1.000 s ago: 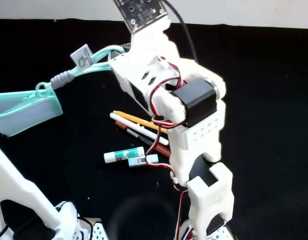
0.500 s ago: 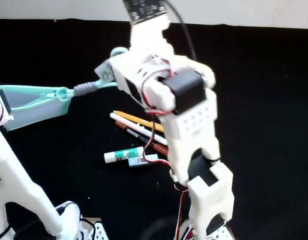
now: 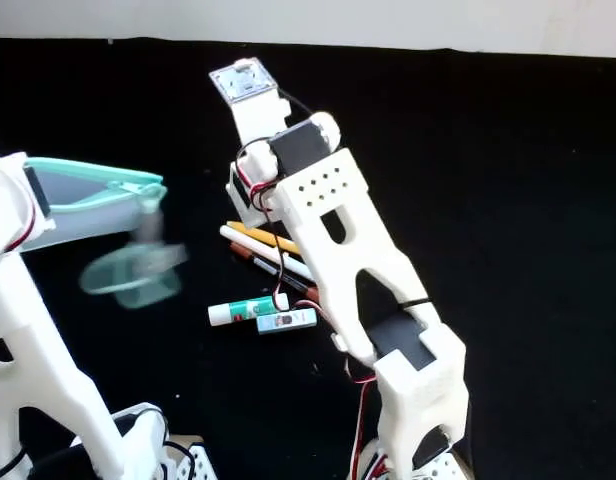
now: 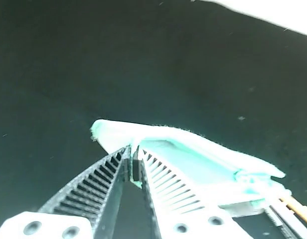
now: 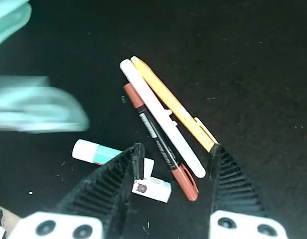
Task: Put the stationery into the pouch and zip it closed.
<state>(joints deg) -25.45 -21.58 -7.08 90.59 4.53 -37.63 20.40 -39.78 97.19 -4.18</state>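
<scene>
Five stationery pieces lie on the black tabletop (image 3: 528, 200), none in the pouch yet: yellow pen (image 5: 168, 102), white pen (image 5: 158, 115), brown marker (image 5: 154, 133), glue stick (image 5: 91, 151), small white block (image 5: 152, 188). Left gripper (image 4: 134, 167) fingers pinch the edge of the mint pouch (image 3: 88, 195), which is held off the tabletop to one side of the pens. Right gripper (image 5: 177, 147) hovers over the pens, fingers spread. Step looks like positioning the pouch. Next move probably calls for carrying the pouch right toward the pens; cannot tell if the pouch mouth is open.

Hanging pouch (image 3: 88, 195) near the pens (image 3: 258, 248)
</scene>
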